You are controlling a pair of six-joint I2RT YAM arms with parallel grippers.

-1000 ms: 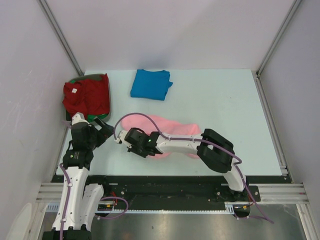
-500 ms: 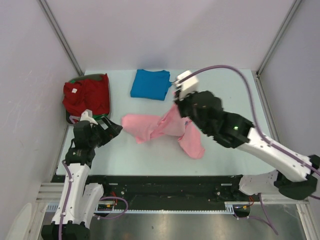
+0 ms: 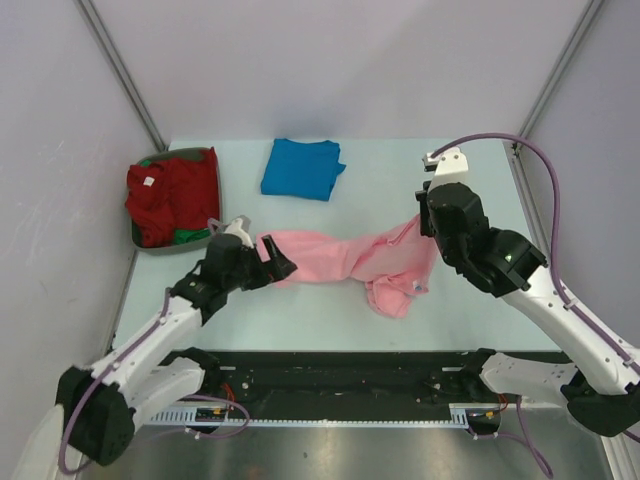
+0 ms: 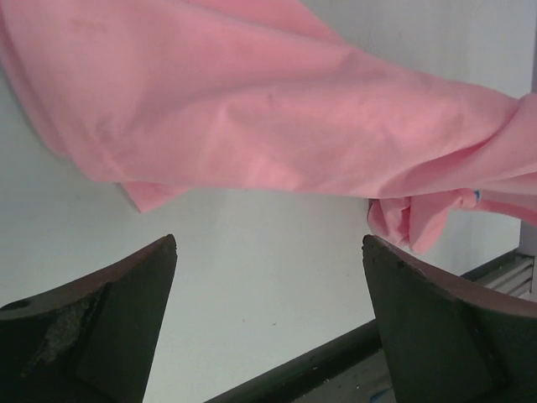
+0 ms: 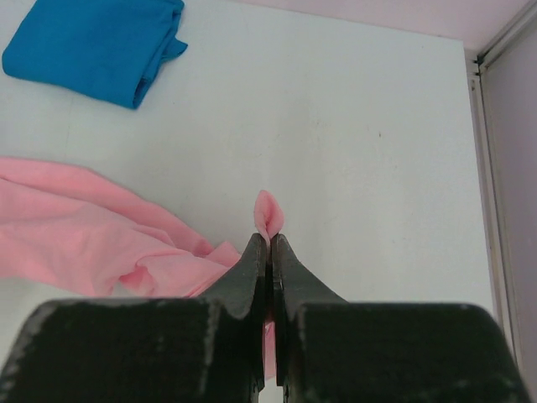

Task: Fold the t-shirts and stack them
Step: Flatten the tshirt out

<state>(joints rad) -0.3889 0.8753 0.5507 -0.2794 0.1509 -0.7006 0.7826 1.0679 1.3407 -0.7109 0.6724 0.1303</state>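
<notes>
Right claw (image 5: 269,243) pinches the crumpled pink t-shirt (image 3: 340,255), left claw (image 4: 268,245) spread; only the blue t-shirt (image 3: 300,168) at twelve o'clock looks folded

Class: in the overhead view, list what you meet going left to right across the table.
Red crumpled t-shirt in a dark tray → left arm's open jaws → stretched pink t-shirt → right arm's jaws, shut on it.

top: overhead, wide | wrists: close, oblique | shared: pink shirt (image 3: 340,256)
</notes>
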